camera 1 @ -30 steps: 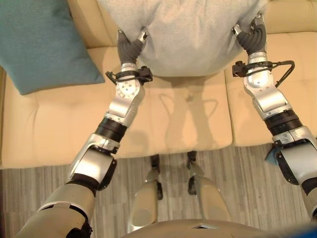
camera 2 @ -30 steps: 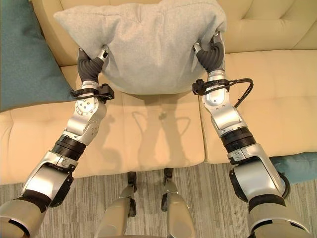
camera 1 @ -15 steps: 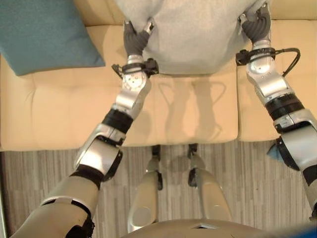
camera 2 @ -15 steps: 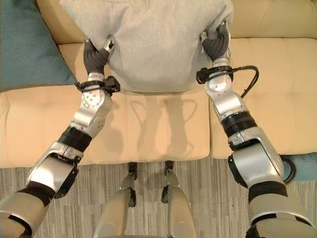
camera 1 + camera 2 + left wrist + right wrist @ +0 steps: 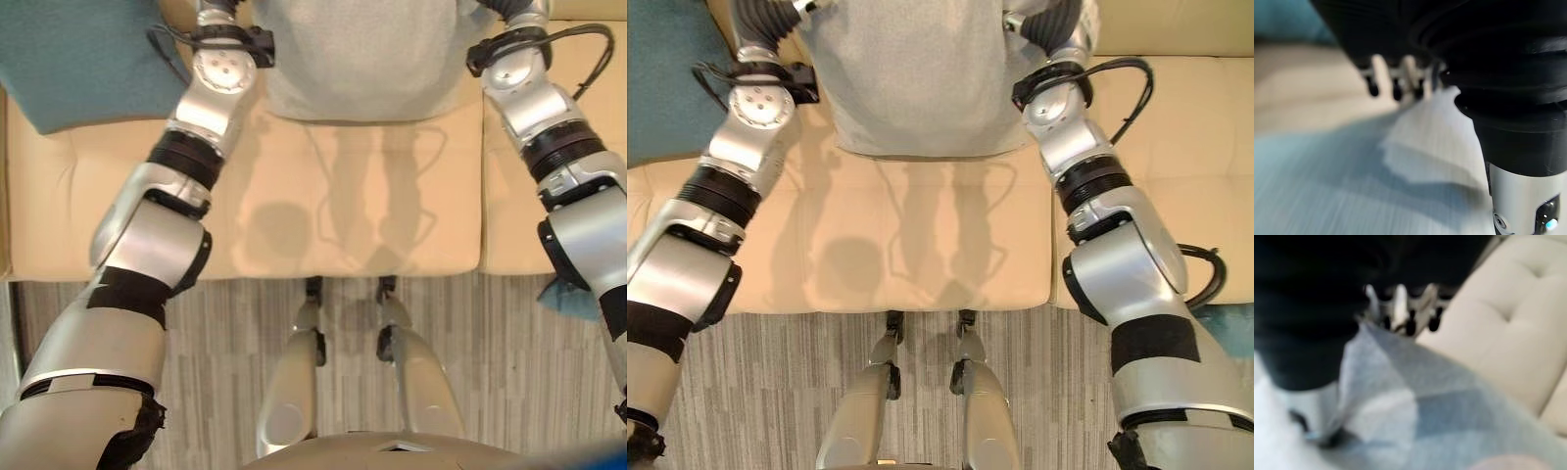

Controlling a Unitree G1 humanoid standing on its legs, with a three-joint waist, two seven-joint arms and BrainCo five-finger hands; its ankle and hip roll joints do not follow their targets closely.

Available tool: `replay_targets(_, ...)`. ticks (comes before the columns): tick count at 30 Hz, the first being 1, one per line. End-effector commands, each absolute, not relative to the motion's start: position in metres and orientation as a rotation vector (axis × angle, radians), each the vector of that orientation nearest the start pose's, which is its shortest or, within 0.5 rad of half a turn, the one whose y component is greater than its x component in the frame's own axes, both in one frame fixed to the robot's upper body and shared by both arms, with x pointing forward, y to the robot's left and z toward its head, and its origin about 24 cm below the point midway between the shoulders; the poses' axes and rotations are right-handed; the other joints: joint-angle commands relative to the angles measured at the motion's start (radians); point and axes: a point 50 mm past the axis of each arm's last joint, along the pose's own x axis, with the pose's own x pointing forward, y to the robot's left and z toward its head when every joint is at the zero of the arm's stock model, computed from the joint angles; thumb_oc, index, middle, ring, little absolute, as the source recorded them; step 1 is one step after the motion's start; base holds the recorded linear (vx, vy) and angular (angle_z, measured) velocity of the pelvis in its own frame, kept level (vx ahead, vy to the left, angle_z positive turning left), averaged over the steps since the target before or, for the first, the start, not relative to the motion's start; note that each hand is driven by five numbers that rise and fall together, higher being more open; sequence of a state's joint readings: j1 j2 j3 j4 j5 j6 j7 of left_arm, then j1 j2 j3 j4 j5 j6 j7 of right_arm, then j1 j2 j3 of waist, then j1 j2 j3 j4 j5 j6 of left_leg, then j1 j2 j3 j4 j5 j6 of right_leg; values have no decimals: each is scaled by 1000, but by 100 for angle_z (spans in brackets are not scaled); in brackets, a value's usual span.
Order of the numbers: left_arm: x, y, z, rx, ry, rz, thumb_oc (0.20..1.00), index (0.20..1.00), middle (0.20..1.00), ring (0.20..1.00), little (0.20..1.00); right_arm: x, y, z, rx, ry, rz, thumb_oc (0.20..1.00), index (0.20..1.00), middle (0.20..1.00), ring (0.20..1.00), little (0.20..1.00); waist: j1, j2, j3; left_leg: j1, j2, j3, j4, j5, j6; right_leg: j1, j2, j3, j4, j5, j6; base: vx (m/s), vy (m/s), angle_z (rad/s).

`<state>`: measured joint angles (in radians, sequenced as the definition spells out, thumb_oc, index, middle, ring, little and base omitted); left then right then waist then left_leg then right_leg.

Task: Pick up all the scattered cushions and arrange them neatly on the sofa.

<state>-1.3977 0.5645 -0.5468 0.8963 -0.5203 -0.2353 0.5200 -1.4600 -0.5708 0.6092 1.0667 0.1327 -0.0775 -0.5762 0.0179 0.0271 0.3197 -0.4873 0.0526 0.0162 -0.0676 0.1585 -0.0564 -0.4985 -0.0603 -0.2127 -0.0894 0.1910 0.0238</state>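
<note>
- The grey cushion is being let go by both hands at the rear of the sofa, one hand at each of its side edges, so that it can be left squared to the backrest.
- The left hand is seen in the left wrist view with its fingers spread against a corner of the grey cushion, the pale cloth bunched just beside the dark ribbed cover; it is judged to be open, letting go of the cushion.
- The right hand is seen in the right wrist view with its fingers spread over the grey fabric, with the tufted cream upholstery beyond; a release of the cushion's other edge is judged likely.
- The cushion's lower edge is shown resting on the middle seat, so it is judged already set down.
- A teal cushion is already laid on the sofa at the robot's left, leaning toward the backrest; the grey one has been set down just beside it, presumably so the two stand in a row.
- A scrap of teal is visible on the striped floor by the right arm; it may be another cushion awaiting collection, though too little is shown to tell.
</note>
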Motion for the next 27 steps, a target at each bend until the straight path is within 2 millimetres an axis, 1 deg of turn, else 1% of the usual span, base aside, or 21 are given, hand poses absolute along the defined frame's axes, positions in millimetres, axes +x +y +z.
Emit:
replay_targets(1, 376, 177, 398, 139, -892, 339, 1000, 1000, 1000, 1000, 1000, 396, -185, 379, -664, -719, -543, 1000, 1000, 1000, 1000, 1000, 18, -17, -17, 64, -2, -34, -14, 9, -56, 18, -38, -2, 158, -118, 107, 23, 13, 11)
replay_targets(4, 378, 194, 391, 143, -857, 364, 1000, 1000, 1000, 1000, 1000, 393, -209, 381, -704, -686, -592, 1000, 1000, 1000, 1000, 1000, 18, -22, -20, 76, -3, -36, -14, 5, -56, 32, -38, -2, 158, -119, 105, 12, 10, 8)
replay_targets(6, 379, 199, 385, 146, -844, 368, 1000, 1000, 1000, 1000, 1000, 391, -217, 382, -726, -681, -608, 1000, 1000, 1000, 1000, 1000, 18, -25, -22, 82, -4, -33, -14, 3, -55, 38, -38, -4, 154, -116, 105, 2, 15, 10)
replay_targets(10, 379, 217, 375, 186, -817, 396, 1000, 1000, 1000, 1000, 1000, 385, -234, 384, -738, -678, -641, 1000, 1000, 1000, 1000, 1000, 15, -34, -25, 94, -2, -29, -13, 0, -54, 52, -35, 0, 146, -113, 105, 4, 6, 4)
replay_targets(12, 379, 222, 366, 179, -804, 394, 1000, 1000, 1000, 1000, 1000, 383, -243, 380, -736, -673, -657, 1000, 1000, 1000, 1000, 1000, 14, -36, -25, 99, -2, -26, -14, -2, -54, 56, -33, 3, 142, -112, 105, 4, 2, -2)
replay_targets(14, 374, 224, 357, 182, -823, 370, 1000, 1000, 1000, 1000, 1000, 381, -245, 377, -733, -693, -636, 1000, 1000, 1000, 1000, 1000, 12, -39, -27, 108, -2, -24, -15, -4, -55, 66, -31, 4, 138, -112, 105, 12, 13, -6)
replay_targets(16, 370, 222, 340, 180, -823, 313, 1000, 1000, 1000, 1000, 1000, 378, -244, 370, -730, -721, -591, 1000, 1000, 1000, 1000, 1000, 10, -40, -32, 116, -3, -22, -17, -2, -53, 73, -29, 5, 137, -110, 103, 20, 18, -4)
replay_targets(17, 368, 221, 329, 167, -819, 285, 1000, 1000, 1000, 1000, 1000, 376, -245, 361, -726, -720, -562, 1000, 1000, 1000, 1000, 1000, 7, -41, -35, 123, -2, -21, -16, -5, -52, 80, -28, 8, 139, -114, 102, 51, 4, -5)
replay_targets(18, 365, 219, 311, 150, -797, 246, 1000, 1000, 1000, 1000, 1000, 375, -247, 346, -721, -715, -531, 1000, 1000, 1000, 1000, 1000, 5, -42, -38, 143, -1, -19, -15, -16, -52, 95, -27, 10, 144, -125, 100, 61, 4, -6)
replay_targets(19, 360, 221, 301, 146, -790, 230, 1000, 1000, 1000, 1000, 1000, 371, -250, 338, -726, -719, -510, 1000, 1000, 1000, 1000, 1000, 1, -43, -43, 148, -1, -18, -17, -15, -50, 99, -27, 9, 144, -124, 98, 39, 5, -4)
replay_targets(20, 360, 221, 301, 146, -790, 230, 1000, 1000, 1000, 1000, 1000, 371, -250, 338, -726, -719, -510, 1000, 1000, 1000, 1000, 1000, 1, -43, -43, 148, -1, -18, -17, -15, -50, 99, -27, 9, 144, -124, 98, 103, 26, -6)
replay_targets(21, 342, 225, 245, 99, -696, 156, 1000, 1000, 1000, 1000, 1000, 357, -263, 275, -642, -644, -421, 1000, 1000, 1000, 1000, 1000, -11, -42, -58, 198, 1, -12, -17, -36, -45, 145, -27, 12, 152, -144, 95, 129, 19, -9)
replay_targets(22, 332, 228, 231, 136, -674, 129, 1000, 1000, 1000, 1000, 1000, 350, -267, 256, -598, -622, -406, 1000, 1000, 1000, 1000, 1000, -10, -44, -60, 221, 1, -10, -15, -48, -44, 169, -25, 15, 154, -154, 96, 122, 21, -13)
replay_targets(23, 332, 228, 230, 138, -672, 128, 1000, 1000, 1000, 1000, 1000, 349, -267, 255, -597, -619, -406, 1000, 1000, 1000, 1000, 1000, -9, -45, -64, 218, 0, -10, -17, -44, -43, 167, -25, 15, 151, -149, 95, 71, 10, -8)
replay_targets(24, 320, 230, 208, 140, -623, 97, 1000, 1000, 1000, 1000, 1000, 341, -271, 227, -575, -565, -366, 1000, 1000, 1000, 1000, 1000, -12, -45, -67, 243, 1, -6, -14, -51, -42, 192, -25, 14, 150, -157, 95, 72, 7, -6)
replay_targets(25, 310, 233, 190, 128, -581, 88, 1000, 1000, 1000, 1000, 1000, 332, -275, 207, -553, -525, -363, 1000, 1000, 1000, 1000, 1000, -15, -45, -71, 257, 2, -2, -11, -56, -41, 210, -26, 13, 147, -162, 94, 145, -6, -5)
replay_targets(26, 294, 236, 157, 92, -490, 89, 1000, 1000, 1000, 1000, 1000, 316, -285, 170, -535, -428, -360, 1000, 1000, 1000, 1000, 1000, -19, -47, -82, 289, -2, 2, -7, -68, -39, 246, -26, 8, 137, -172, 94, 121, -21, -11)
replay_targets(27, 286, 234, 138, 82, -433, 77, 1000, 1000, 1000, 1000, 1000, 308, -283, 147, -485, -373, -343, 1000, 1000, 1000, 1000, 1000, -20, -46, -89, 302, -3, 3, -4, -71, -38, 264, -25, 5, 128, -174, 96, 108, -22, -9)
